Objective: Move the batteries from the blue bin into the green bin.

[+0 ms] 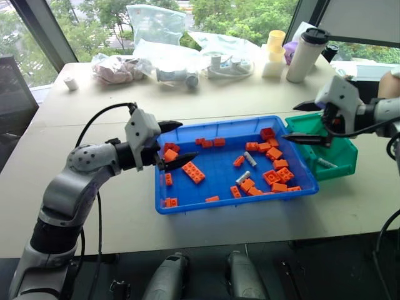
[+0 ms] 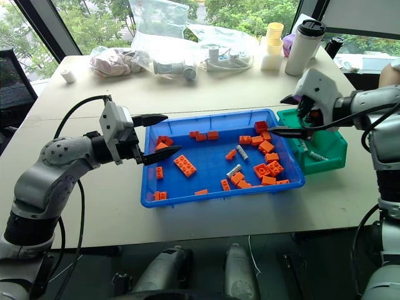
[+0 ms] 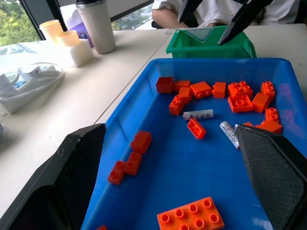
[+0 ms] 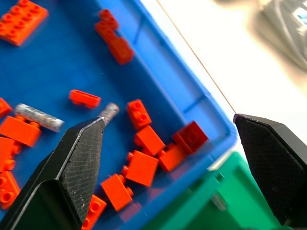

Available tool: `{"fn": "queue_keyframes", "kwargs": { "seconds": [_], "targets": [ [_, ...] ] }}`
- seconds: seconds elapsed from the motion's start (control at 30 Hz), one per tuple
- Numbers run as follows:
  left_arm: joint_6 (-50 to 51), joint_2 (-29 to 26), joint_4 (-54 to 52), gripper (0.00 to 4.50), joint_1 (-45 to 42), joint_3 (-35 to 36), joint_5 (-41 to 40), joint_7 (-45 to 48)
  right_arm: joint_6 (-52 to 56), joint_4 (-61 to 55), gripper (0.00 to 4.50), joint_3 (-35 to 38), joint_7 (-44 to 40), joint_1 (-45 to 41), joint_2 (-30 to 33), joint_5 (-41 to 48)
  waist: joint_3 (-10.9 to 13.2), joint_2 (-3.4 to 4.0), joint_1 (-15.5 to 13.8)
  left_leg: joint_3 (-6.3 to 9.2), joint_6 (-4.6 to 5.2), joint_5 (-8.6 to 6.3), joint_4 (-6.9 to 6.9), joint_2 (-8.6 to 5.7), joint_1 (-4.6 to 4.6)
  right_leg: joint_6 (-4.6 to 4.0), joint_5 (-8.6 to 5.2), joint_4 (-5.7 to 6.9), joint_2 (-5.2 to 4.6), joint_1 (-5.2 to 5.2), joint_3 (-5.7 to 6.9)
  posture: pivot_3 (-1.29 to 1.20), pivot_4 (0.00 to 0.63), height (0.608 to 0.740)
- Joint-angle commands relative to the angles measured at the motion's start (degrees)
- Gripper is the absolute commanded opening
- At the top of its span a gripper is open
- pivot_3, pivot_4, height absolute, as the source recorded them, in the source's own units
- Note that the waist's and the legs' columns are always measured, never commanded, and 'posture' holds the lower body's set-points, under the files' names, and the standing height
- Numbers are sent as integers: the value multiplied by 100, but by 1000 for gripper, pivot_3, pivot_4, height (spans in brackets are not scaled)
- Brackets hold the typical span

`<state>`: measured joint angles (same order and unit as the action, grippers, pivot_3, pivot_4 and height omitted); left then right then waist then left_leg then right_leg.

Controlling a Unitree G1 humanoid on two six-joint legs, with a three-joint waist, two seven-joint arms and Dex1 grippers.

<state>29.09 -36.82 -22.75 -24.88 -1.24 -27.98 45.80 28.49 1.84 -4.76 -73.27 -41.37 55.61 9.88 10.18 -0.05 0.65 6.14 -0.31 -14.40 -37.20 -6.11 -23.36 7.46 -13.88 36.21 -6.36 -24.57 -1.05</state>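
Observation:
The blue bin [image 1: 215, 169] lies mid-table with several orange bricks [image 1: 193, 172] in it. Two silver-grey batteries [image 1: 250, 159] [image 1: 243, 177] rest among the bricks toward its right half. The green bin [image 1: 342, 155] touches its right end and holds two batteries [image 1: 325, 163]. My left gripper [image 1: 189, 144] is open and level over the blue bin's left rim, holding nothing. My right gripper [image 1: 289, 122] hangs open and empty above the join between the two bins, pointing down and left. Both loose batteries [image 4: 38, 117] [image 4: 109, 111] also appear in the right wrist view.
Along the table's far side are plastic bags [image 1: 156, 25], a white tumbler [image 1: 306, 55], yellow cups [image 1: 275, 47] and a small white roll [image 1: 70, 83]. A person [image 1: 389, 84] sits at the far right behind the green bin.

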Motion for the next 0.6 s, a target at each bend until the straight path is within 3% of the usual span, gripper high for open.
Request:
{"fn": "queue_keyframes", "kwargs": {
  "seconds": [0.03, 0.17, 0.3, 0.6],
  "targets": [
    [-57, -14, -180, 4500, -51, 116, -2, -24, -722, 207, 4425, -507, -110, -107, -160, -400, 0, 0, -16, 1, 0, 0, 0, -2, -1, 0, 0, 0, -2, 0, 1, 0, 150, 740],
    [-33, -40, -253, 4500, 15, 145, 10, -64, -2135, 1008, 4425, -1219, 57, -348, -408, -1277, 1, -1, -9, 1, 0, 0, -3, -7, -2, 0, 0, 0, -5, 0, 2, 0, 150, 740],
    [44, -74, -381, 4500, 125, 249, -14, -171, -2827, 1469, 4425, -1550, -391, -519, -605, -1428, 1, -1, 11, 1, -2, 1, 0, -2, -1, 0, 0, 1, 0, -4, 2, 0, 150, 740],
    [167, -132, -651, 4500, 353, 413, -49, -381, -3371, 2082, 4425, -1671, -919, -769, -1013, -1451, 1, -1, 3, 3, -3, 2, -2, -2, -1, 0, 0, 1, 3, -2, 0, 0, 150, 740]
  ]
}}
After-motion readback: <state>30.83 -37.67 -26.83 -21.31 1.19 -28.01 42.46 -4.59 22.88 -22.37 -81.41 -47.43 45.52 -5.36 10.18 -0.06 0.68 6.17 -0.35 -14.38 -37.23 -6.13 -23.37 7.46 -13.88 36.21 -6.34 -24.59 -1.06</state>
